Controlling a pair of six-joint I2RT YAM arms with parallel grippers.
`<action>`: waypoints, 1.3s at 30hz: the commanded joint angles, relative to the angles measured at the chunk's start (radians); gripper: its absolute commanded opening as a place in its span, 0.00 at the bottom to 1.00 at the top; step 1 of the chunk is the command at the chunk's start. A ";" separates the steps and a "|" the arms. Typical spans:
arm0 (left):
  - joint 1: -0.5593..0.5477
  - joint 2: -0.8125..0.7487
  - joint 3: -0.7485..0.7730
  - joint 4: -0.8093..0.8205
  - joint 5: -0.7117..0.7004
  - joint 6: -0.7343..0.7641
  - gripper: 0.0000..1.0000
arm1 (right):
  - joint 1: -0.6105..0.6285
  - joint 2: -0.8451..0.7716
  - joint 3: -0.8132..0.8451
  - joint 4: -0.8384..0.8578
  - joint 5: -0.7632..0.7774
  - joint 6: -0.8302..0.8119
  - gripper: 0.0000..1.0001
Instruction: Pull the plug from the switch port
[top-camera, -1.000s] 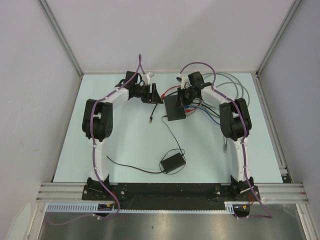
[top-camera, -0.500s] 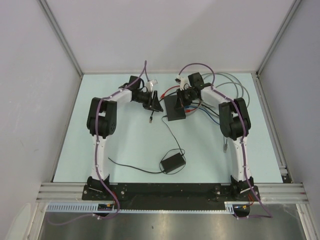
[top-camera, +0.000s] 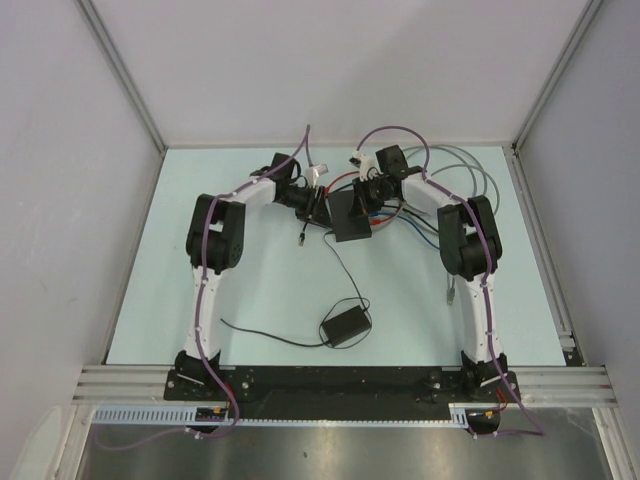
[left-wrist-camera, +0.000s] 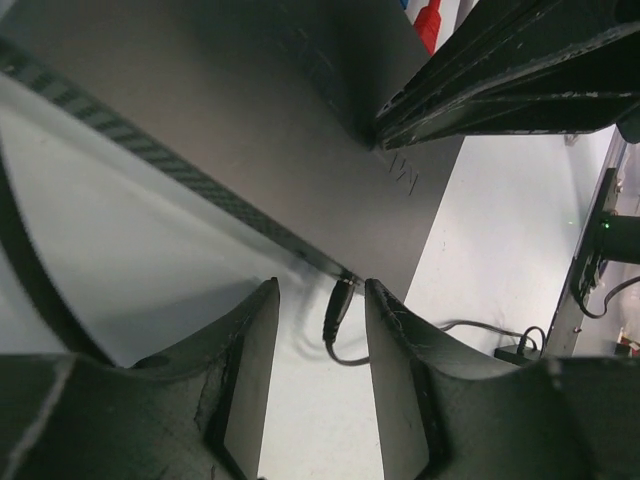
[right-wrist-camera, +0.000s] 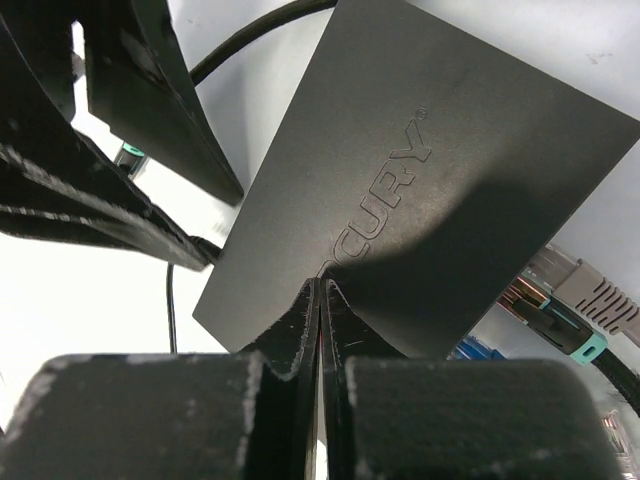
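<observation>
- left gripper (left-wrist-camera: 320, 300) sits at the switch's left edge, jaws partly open with one finger on each side of the plug (left-wrist-camera: 337, 303); I can see a gap on both sides, so nothing is pinched yet
- the plug is a small black barrel end pushed into the switch's edge, with a thin black cord (top-camera: 345, 270) running back to the power adapter (top-camera: 345, 326) near the middle of the table's near edge
- I'd guess the plug body is stiff and held in only by friction, so grab that short body right by the port and pull straight out; the cord is soft and yanking on it looks like a bad idea
- the switch (top-camera: 350, 222) lies flat toward the table's (top-camera: 270, 280) far edge, about mid-width; it looks light and smooth, so it would probably slide if nothing held it down
- right gripper (right-wrist-camera: 320, 295) has its jaws pressed fully together with nothing between them, tips down on the switch's top face, which reads as bracing
- the right side of the switch has network cables plugged in, one with a grey plug (right-wrist-camera: 575, 300)
- count: one switch, one barrel plug, one adapter, two loose cable ends on the table (top-camera: 303, 238) (top-camera: 450, 295); can't tell exactly how many network cables
</observation>
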 joint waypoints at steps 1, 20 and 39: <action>-0.007 0.020 0.044 -0.039 0.014 0.041 0.46 | 0.012 0.021 -0.047 -0.075 0.072 -0.038 0.00; -0.013 0.057 0.058 -0.154 0.031 0.129 0.40 | 0.018 0.028 -0.053 -0.077 0.087 -0.050 0.00; -0.024 0.097 0.119 -0.183 0.025 0.130 0.15 | 0.027 0.019 -0.063 -0.072 0.110 -0.058 0.00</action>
